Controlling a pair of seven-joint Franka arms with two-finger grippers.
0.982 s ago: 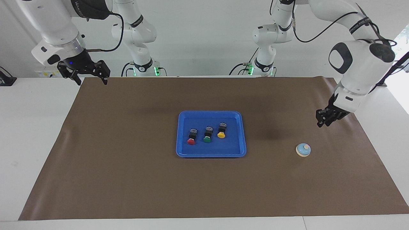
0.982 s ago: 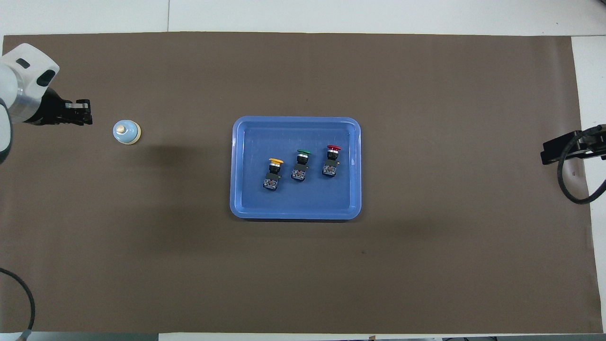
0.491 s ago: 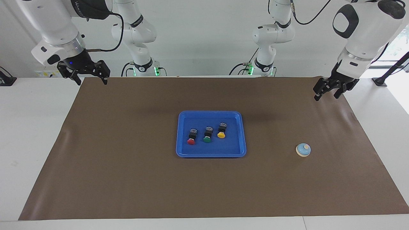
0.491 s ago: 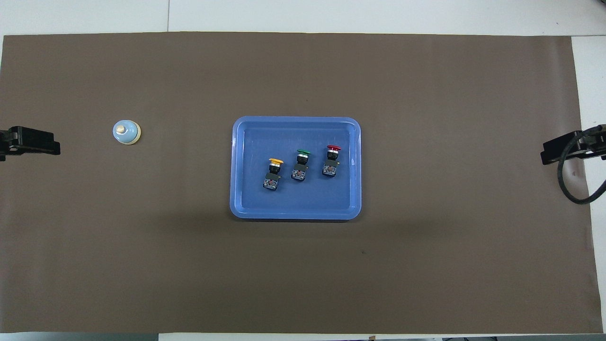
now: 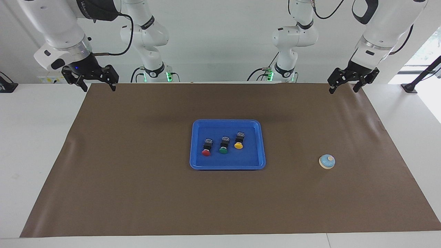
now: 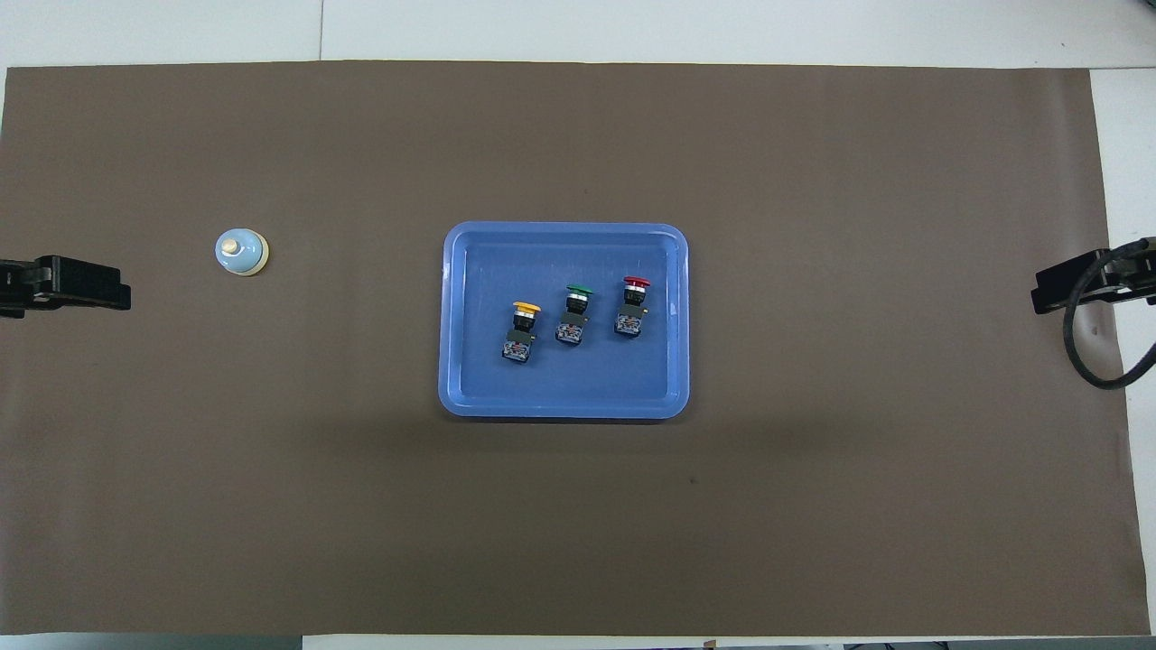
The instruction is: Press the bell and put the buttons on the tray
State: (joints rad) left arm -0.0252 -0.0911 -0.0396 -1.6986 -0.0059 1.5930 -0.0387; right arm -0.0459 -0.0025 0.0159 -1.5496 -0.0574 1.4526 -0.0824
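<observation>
The blue tray [image 5: 227, 165] [image 6: 470, 388] lies mid-table on the brown mat. In it three buttons lie in a row: red [image 5: 206, 151] [image 6: 632, 305], green [image 5: 223, 148] [image 6: 574, 311], yellow [image 5: 238, 144] [image 6: 522, 327]. The light-blue bell [image 5: 327, 161] [image 6: 241, 251] stands on the mat toward the left arm's end. My left gripper [image 5: 342, 89] [image 6: 117, 296] hangs open and empty, raised over the mat at the left arm's end. My right gripper [image 5: 99, 88] [image 6: 1039, 296] hangs open and empty over the mat's edge at the right arm's end.
The brown mat [image 5: 137, 193] covers most of the white table [image 5: 31, 137]. Both arm bases stand at the robots' edge of the table, with cables around them. A looped black cable [image 6: 1097, 352] hangs by the right gripper.
The left arm rose from near the bell and drew back toward the robots; its gripper opened on the way. The right arm, bell, tray and buttons have not moved.
</observation>
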